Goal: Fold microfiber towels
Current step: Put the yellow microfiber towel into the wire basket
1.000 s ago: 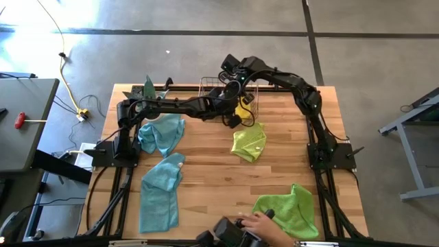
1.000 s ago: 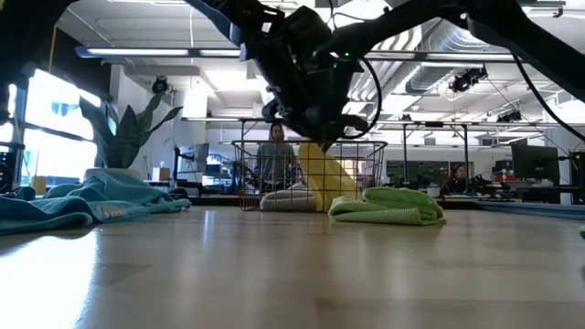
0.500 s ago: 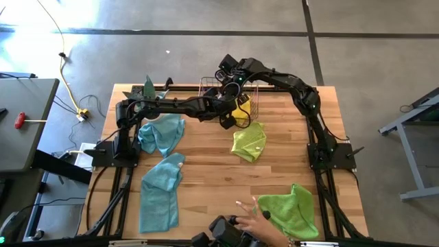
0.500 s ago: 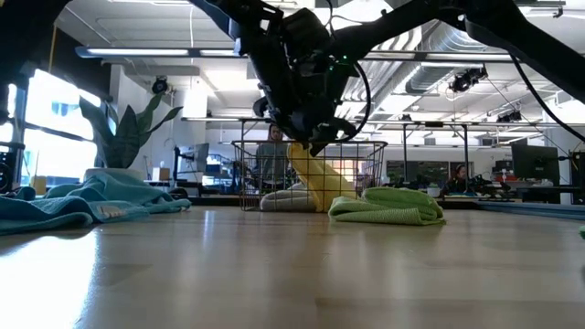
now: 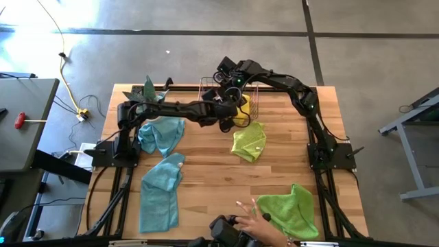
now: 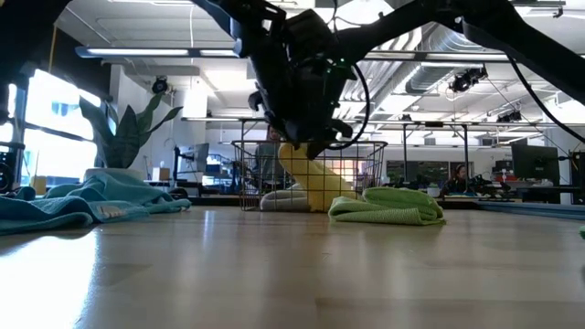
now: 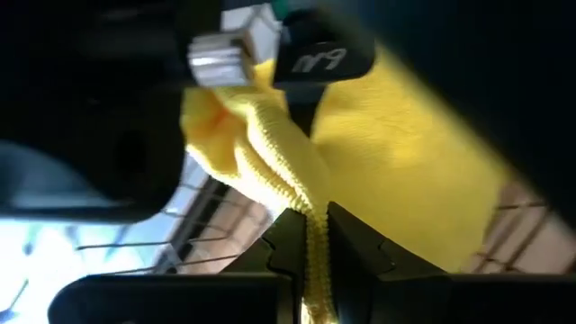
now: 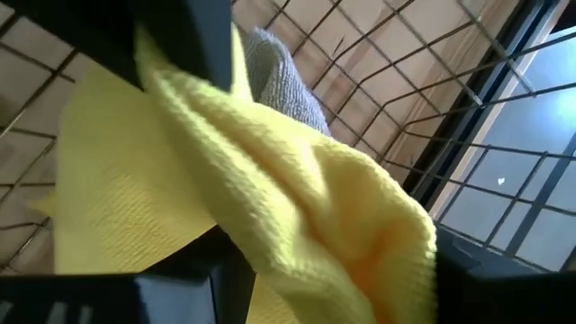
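The yellow towel (image 5: 241, 110) has shifted left, pinched in left fingers (image 7: 310, 261); right fingers (image 8: 225, 288) released.

table: I see a pale wooden butcher-block top (image 5: 206, 178) framed by dark rails, set on a grey concrete floor.
far edge: a wire basket (image 5: 209, 88) stands on the wood, with a spiky potted plant (image 5: 148, 89) near the far left corner.
left side: I count two teal towels, one crumpled (image 5: 162, 134) near the left arm's base, the other (image 5: 159, 192) spread long toward the near edge.
middle: a lime green towel (image 5: 250, 142) lies bunched just in front of the basket.
near right: a second lime green towel (image 5: 291, 211) lies there, a person's hand (image 5: 252, 218) at its edge.
low view: the middle green towel (image 6: 388, 206) sits as a flat heap on the boards.
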`<action>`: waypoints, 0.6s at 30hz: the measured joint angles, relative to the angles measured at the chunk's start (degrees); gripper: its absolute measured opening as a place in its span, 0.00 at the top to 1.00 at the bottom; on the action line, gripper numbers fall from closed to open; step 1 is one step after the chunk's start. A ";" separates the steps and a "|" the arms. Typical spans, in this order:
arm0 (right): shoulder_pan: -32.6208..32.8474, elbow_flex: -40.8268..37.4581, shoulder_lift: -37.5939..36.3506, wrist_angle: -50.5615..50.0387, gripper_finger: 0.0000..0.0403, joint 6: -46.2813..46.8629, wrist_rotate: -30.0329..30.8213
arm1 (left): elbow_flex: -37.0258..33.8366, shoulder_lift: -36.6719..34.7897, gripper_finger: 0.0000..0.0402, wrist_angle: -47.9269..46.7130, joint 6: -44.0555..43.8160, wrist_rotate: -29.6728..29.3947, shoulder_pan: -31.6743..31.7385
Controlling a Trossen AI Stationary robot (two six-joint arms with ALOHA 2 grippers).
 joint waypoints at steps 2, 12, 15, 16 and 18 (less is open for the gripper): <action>0.10 0.08 0.00 0.08 0.49 0.43 -0.15 | 0.00 0.09 0.90 -0.11 -0.15 -3.63 -0.12; 0.04 0.11 0.00 -0.69 0.49 2.07 0.86 | 0.03 -0.14 0.90 0.90 -3.36 5.54 0.20; 0.13 0.11 0.03 -0.57 0.49 2.00 1.06 | 0.06 -0.15 0.94 0.19 -3.36 5.12 0.17; 0.20 0.11 0.05 -0.48 0.49 1.98 1.02 | 0.06 -0.15 0.95 -0.18 -3.34 3.98 -0.01; 0.24 0.11 0.07 -0.38 0.49 1.98 0.86 | 0.06 -0.13 0.96 -0.52 -3.32 2.29 -0.10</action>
